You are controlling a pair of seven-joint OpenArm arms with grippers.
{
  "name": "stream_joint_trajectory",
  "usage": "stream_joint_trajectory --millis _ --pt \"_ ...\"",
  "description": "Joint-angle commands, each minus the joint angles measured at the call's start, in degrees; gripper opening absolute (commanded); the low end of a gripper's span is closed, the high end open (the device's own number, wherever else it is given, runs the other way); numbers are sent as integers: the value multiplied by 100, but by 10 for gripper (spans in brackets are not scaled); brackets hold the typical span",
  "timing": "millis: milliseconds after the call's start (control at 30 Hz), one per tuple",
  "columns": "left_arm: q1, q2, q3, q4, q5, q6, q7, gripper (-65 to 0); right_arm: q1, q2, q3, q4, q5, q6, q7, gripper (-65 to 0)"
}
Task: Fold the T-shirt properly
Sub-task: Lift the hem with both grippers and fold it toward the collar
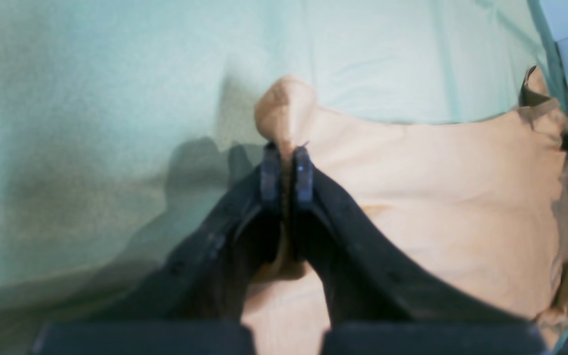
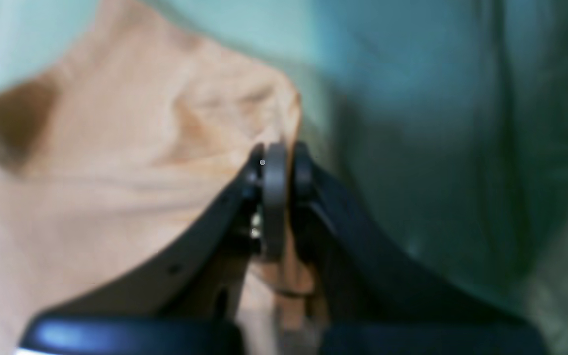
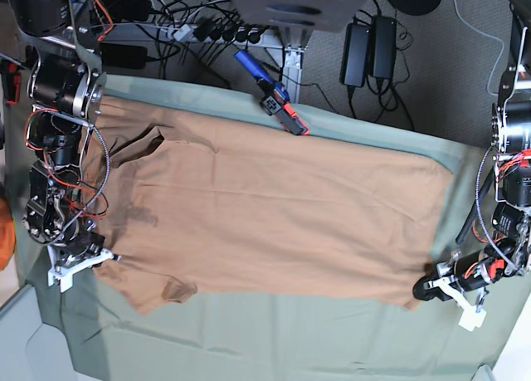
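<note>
Nearest to the left wrist camera are the two black fingers of the left gripper (image 1: 287, 170). They are pressed together, and a raised fold of the tan T-shirt (image 1: 442, 197) is pinched between them. The fabric stands up in a small peak just above the fingertips and passes down between the fingers toward the camera. From this peak the shirt spreads to the right of the view, with soft wrinkles. To the left and above it lies the sage-green cloth (image 1: 91, 123), which carries the dark shadow of the gripper.

In the right wrist view the right gripper (image 2: 284, 167) is also closed, and tan fabric of the T-shirt (image 2: 116, 172) shows between its fingers. The picture is blurred, so the exact edge that it holds is not clear. The shirt fills the left part of this view and the green cloth (image 2: 437, 148) fills the right part.

The base view shows the T-shirt (image 3: 274, 215) spread nearly flat across the green cloth (image 3: 249, 348), with its long side running left to right. The right gripper (image 3: 87, 261) is at the lower left corner of the shirt, beside a short sleeve. The left gripper (image 3: 431, 288) is at the lower right corner, at the hem. A blue and red tool (image 3: 272, 93) lies at the far edge of the cloth, touching the upper edge of the shirt. Beyond the cloth, black cables and power adapters (image 3: 369, 45) lie on the grey floor.
</note>
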Motion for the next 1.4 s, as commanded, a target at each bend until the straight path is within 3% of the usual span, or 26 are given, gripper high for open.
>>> stream_joint_trajectory --millis 0,300,667,700,800,867,1100,1367 --pt "-131 -111 -17 94 -160 -148 -37 -650 61 133 13 219 22 446 105 -650" --pt "236 -323 -17 372 -754 -148 304 -650 -1119 354 13 1818 48 446 79 -650" --pt "551 -378 -17 949 -752 -148 385 -650 -1495 426 28 2168 127 442 57 -650" --pt "549 -376 -17 949 -754 -148 380 -650 -1502 424 28 2168 133 442 59 -633" --pt "551 -376 -17 949 -754 -148 380 -650 -1499 426 31 2170 131 442 61 -321" --pt "551 -378 -17 949 -750 -148 387 -650 -1499 426 44 2205 129 437 61 -223" --pt "551 -376 -17 949 -741 -148 474 -650 -1355 393 540 2452 459 426 59 -220" --pt "612 -378 -17 951 -730 -148 555 -650 -479 175 542 2085 240 428 42 -221"
